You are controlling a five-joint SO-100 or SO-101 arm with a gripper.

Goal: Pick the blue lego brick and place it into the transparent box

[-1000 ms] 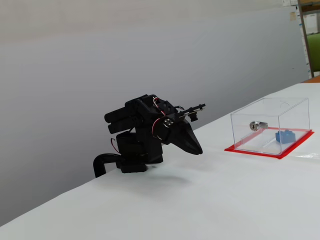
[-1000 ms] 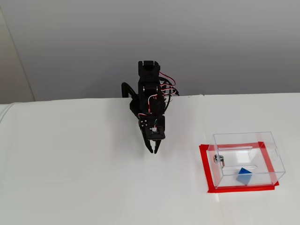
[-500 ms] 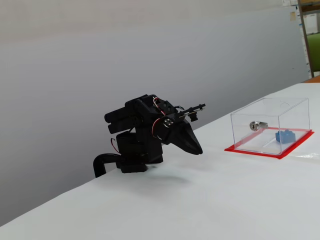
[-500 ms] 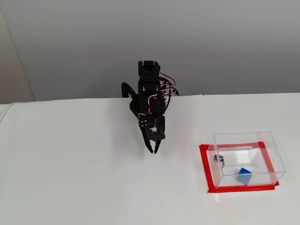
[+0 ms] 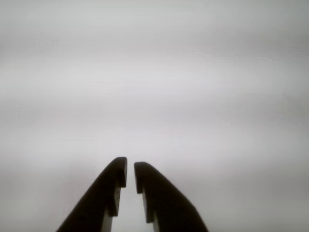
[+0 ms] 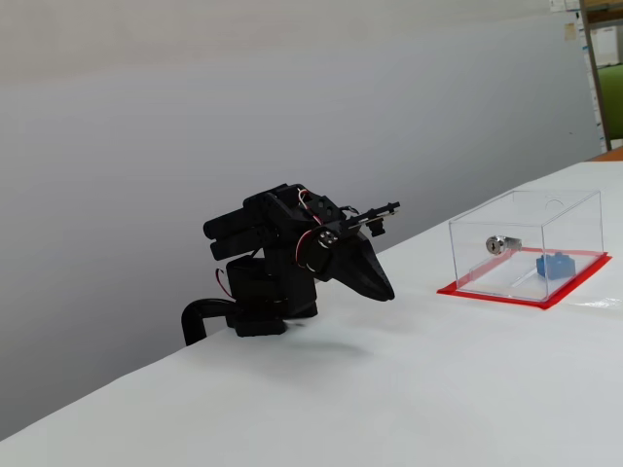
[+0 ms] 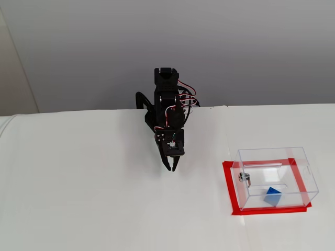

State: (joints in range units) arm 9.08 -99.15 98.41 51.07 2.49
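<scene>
Blue lego brick (image 7: pixel 272 196) already sits inside the transparent box (image 7: pixel 275 178), well right of the claw (image 7: pixel 171 168) in a fixed view; claw empty, tips nearly together, arm folded at rest

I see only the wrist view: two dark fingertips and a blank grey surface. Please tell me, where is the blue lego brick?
Observer: The blue lego brick lies inside the transparent box, on its floor.
Operator: Where is that box from the arm?
Observer: In the fixed view from above, the box stands to the right of the gripper and nearer the camera, apart from it, on red tape.
Operator: Is the arm raised or folded?
Observer: Folded low over its base; in the side fixed view the gripper points down at the white table, just above it.
Operator: Does the gripper hold anything?
Observer: No, its fingertips are nearly together with nothing between them.
</scene>
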